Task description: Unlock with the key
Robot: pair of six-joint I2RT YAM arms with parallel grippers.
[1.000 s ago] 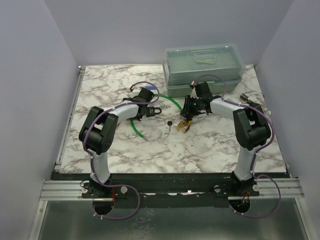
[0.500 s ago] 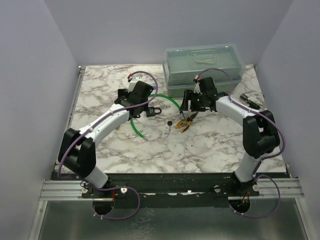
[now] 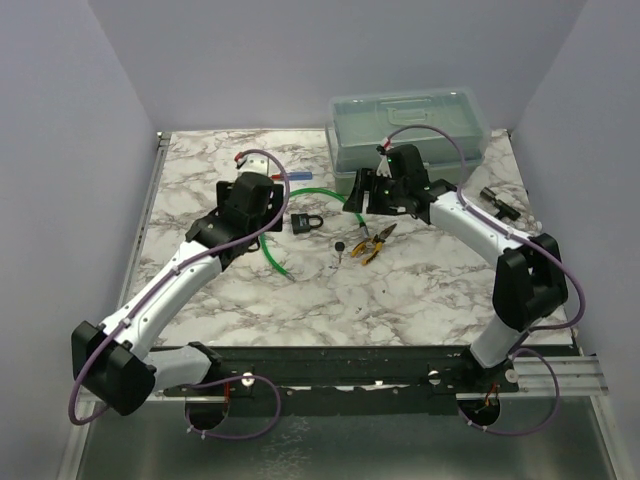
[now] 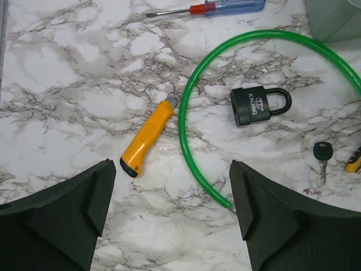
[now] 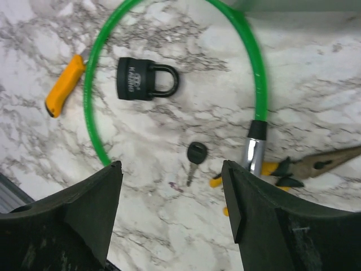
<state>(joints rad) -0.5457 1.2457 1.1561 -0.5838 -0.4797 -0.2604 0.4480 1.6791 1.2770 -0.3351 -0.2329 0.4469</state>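
Note:
The key [image 3: 340,248], tiny with a dark round head and a short silver blade, lies flat on the marble table [image 3: 420,300]. It also shows in the left wrist view [image 4: 322,153] and the right wrist view [image 5: 196,154]. The black padlock [image 3: 305,222] lies shut to its left, inside a green cable loop [image 3: 272,257]. My left gripper [image 3: 268,200] is open and empty, hovering left of the padlock [image 4: 254,106]. My right gripper [image 3: 357,193] is open and empty, hovering above the key and the padlock [image 5: 141,79].
Yellow-handled pliers [image 3: 375,243] lie just right of the key. A yellow utility knife [image 4: 148,138] lies left of the cable. A red-and-blue screwdriver [image 4: 225,7] lies further back. A closed green toolbox [image 3: 410,135] stands at the back right. A small dark object [image 3: 495,197] lies at the right.
My left gripper has risen higher above the table as its arm stretched out. My right gripper has moved left and back, away from the pliers. Key and padlock have not moved.

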